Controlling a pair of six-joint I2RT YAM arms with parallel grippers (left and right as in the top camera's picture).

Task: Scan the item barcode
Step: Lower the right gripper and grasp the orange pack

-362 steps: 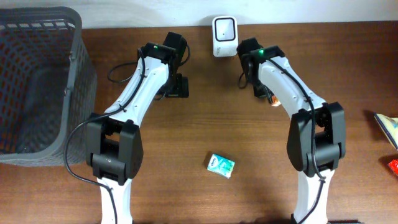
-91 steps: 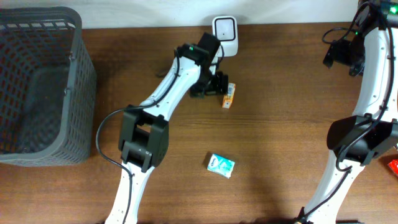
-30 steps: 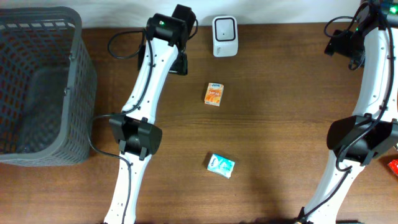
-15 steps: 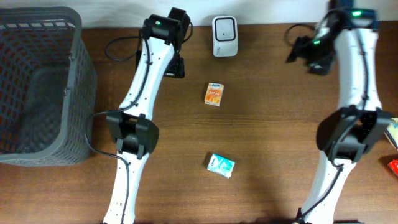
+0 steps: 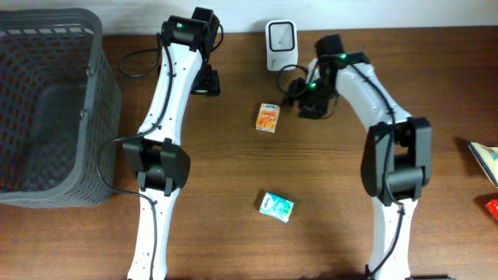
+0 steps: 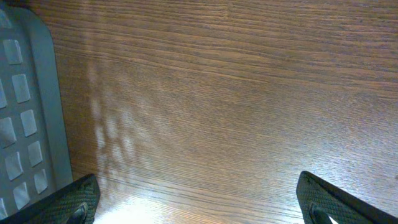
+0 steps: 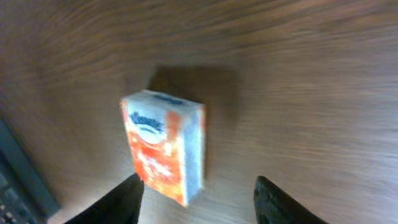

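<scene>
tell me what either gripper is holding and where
Nothing is held. Left gripper open over the table; right gripper open, not touching the box.

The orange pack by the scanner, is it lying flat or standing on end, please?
Lying flat: in the overhead view, the orange pack shows its broad printed face upward, resting on the table.

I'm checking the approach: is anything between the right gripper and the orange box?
Nothing visible. The orange box lies alone on the table just ahead of the right gripper, and no object sits between it and the white scanner.
</scene>
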